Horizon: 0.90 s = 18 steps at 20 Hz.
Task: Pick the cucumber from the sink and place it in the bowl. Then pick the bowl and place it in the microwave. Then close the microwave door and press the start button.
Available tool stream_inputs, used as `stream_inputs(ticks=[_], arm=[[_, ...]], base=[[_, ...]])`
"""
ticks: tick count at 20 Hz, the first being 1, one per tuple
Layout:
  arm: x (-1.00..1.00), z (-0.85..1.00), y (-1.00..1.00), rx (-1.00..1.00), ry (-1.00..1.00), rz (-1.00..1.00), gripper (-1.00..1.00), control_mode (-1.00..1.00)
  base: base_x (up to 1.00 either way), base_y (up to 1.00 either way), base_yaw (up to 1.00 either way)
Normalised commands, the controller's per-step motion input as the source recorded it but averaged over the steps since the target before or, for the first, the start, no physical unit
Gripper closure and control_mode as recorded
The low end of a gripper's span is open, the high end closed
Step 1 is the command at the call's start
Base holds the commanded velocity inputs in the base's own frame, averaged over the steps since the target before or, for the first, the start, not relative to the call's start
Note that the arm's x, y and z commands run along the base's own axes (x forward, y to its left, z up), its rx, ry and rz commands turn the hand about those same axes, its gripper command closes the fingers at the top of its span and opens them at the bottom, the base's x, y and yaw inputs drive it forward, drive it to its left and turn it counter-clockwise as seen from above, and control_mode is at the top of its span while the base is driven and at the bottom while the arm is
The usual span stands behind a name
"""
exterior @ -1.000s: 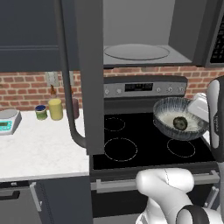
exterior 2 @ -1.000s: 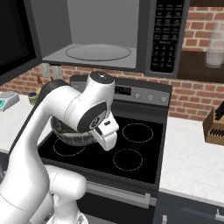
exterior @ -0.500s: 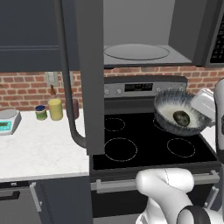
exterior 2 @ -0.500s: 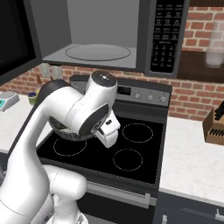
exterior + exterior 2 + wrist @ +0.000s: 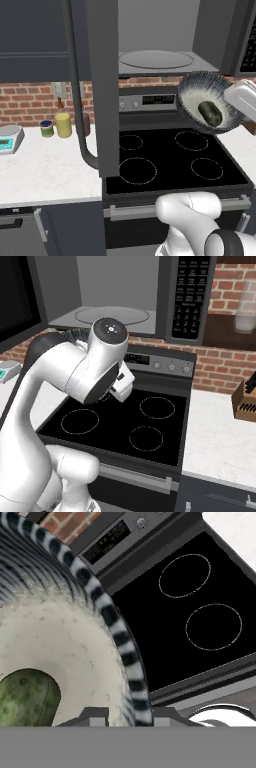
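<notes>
Brick backsplash and a glossy black stove (image 5: 175,160) are framing the work area. With the dark green cucumber (image 5: 210,113) lying inside, the streaked, cream-lined bowl (image 5: 200,100) is being carried tilted above the burners, the hand (image 5: 129,716) clamped on its rim. Microwave (image 5: 165,60) loading, door (image 5: 100,85) closing and start remain.

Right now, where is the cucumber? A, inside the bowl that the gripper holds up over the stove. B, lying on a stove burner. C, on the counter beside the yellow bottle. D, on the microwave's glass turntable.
A: the cucumber lies against the pale inside of the bowl, which hangs tilted above the stove with the gripper shut on its rim, below the open microwave.
</notes>
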Motion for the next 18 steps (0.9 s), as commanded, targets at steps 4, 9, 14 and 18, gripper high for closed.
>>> stream_inputs(ticks=[4,9,14,18], arm=[[0.46,0.36,0.11,0.0,0.0,0.0,1.0,-1.0],[0.69,0.24,0.0,0.0,0.0,0.0,1.0,-1.0],[0.6,0.43,0.0,0.0,0.0,0.0,1.0,-1.0],[0.52,0.39,0.0,0.0,0.0,0.0,1.0,-1.0]], base=[[0.0,0.0,0.0],[0.0,0.0,0.0],[0.0,0.0,0.0],[0.0,0.0,0.0]])
